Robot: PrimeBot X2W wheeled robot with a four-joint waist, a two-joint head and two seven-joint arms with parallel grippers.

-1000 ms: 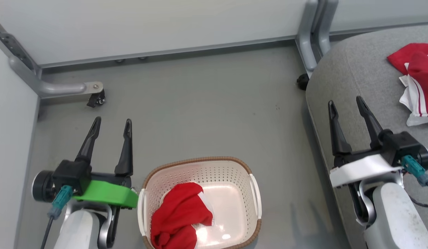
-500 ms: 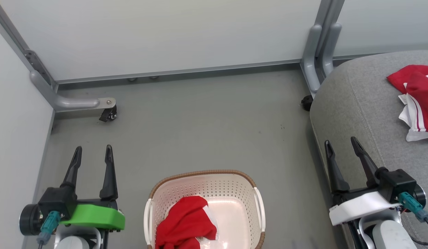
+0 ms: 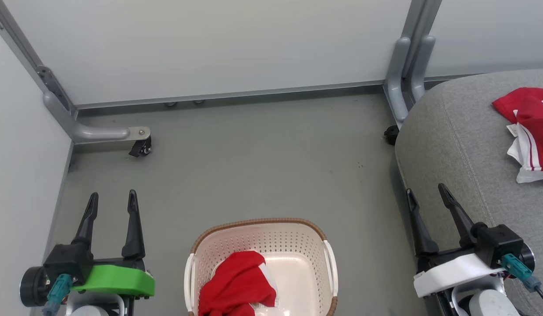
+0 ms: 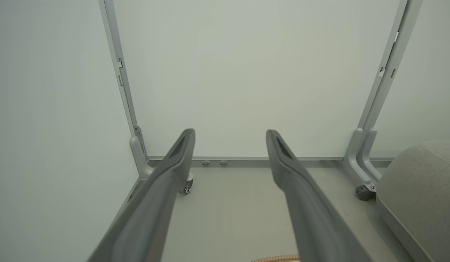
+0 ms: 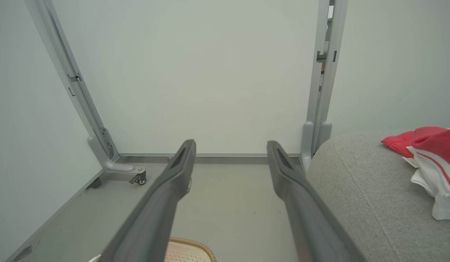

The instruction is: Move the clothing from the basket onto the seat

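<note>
Lying crumpled in the left half of the basket (image 3: 271, 239) is a red garment (image 3: 234, 285) with a little white showing at its edge. The basket stands on the grey floor (image 3: 262, 162) at the bottom of the head view, its near part cut off by the frame. A second garment (image 3: 530, 123), red with white striped panels, lies bunched on the grey seat (image 3: 464, 145) to the right, well apart from the basket.

The left gripper (image 3: 112, 194) hovers over the floor just left of the basket, its two dark fingers spread wide with nothing between them. The right gripper (image 3: 425, 189) hangs at the seat's left edge, its fingers equally wide and empty. Whether it touches the fabric is hard to tell from this angle.

Behind everything stand pale wall panels (image 3: 232, 48) on grey metal posts, and one post's foot carries a small black caster (image 3: 141, 147).
</note>
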